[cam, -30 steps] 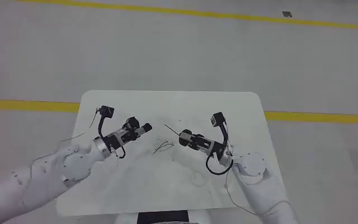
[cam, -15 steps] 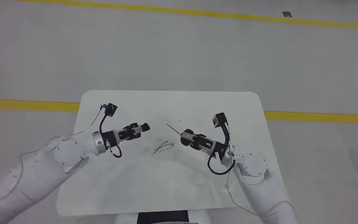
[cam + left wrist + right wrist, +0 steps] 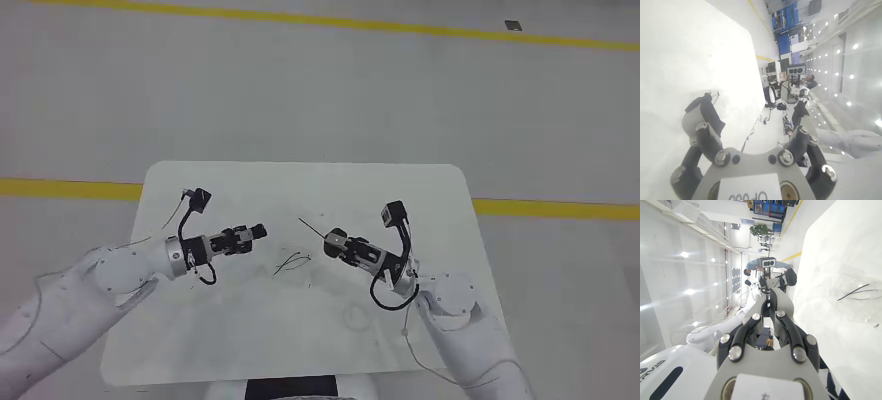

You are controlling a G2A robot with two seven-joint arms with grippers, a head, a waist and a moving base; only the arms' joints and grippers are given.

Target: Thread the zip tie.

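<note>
The right pincer [image 3: 330, 241], pressed together on the zip tie [image 3: 310, 229] over the middle of the counter [image 3: 420, 190], should hold it steady, I think, while the spread left pincer [image 3: 258, 230] takes its free tip slowly

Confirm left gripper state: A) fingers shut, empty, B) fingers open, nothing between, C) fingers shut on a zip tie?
B: in the left wrist view the left gripper has its fingers spread wide apart, with only table and room visible between them.
</note>
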